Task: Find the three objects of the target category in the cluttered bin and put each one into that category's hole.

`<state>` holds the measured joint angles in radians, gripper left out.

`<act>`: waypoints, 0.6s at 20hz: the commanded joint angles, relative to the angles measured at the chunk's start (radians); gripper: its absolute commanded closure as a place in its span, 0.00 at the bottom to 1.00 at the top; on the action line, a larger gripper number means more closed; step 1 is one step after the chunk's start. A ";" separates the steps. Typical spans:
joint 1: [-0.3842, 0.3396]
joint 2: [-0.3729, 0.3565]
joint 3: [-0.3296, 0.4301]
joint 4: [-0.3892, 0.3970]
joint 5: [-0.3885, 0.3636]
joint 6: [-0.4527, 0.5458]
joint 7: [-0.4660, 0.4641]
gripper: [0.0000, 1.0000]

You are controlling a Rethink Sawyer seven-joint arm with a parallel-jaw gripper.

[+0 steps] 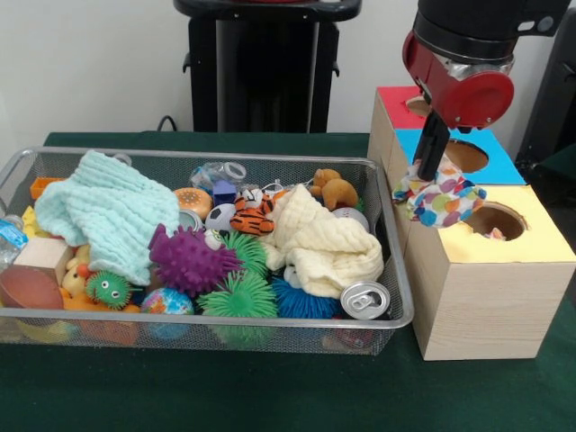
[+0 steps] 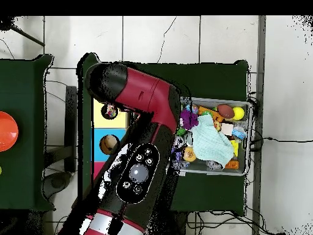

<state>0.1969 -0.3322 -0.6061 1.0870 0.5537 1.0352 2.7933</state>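
Note:
My gripper (image 1: 428,173) hangs over the wooden box (image 1: 477,297), shut on a spotted multicoloured cloth (image 1: 443,201). The cloth dangles above the border of the blue top (image 1: 504,166) and the yellow top (image 1: 531,243), just left of the yellow hole (image 1: 497,220). A blue hole (image 1: 466,155) and a red hole (image 1: 418,105) lie behind it. In the wire bin (image 1: 396,297) lie a mint cloth (image 1: 103,211) and a cream cloth (image 1: 324,243). In the overhead view the arm (image 2: 143,141) hides the gripper; the mint cloth (image 2: 208,138) shows in the bin (image 2: 244,165).
The bin also holds a purple spiky ball (image 1: 187,259), green spiky balls (image 1: 238,292), a blue spiky ball (image 1: 301,301), a can (image 1: 364,300), a tiger toy (image 1: 252,219), a brown teddy (image 1: 335,189) and a wooden block (image 1: 40,256). The box stands against the bin's right side.

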 commanded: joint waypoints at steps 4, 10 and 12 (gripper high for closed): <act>-0.043 -0.030 0.091 -0.031 -0.075 0.104 0.002 1.00; -0.052 -0.023 0.108 -0.059 -0.084 0.122 0.014 1.00; -0.045 -0.020 0.111 -0.068 -0.083 0.129 0.034 1.00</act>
<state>0.1766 -0.3590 -0.6065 1.0415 0.5073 1.0387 2.7933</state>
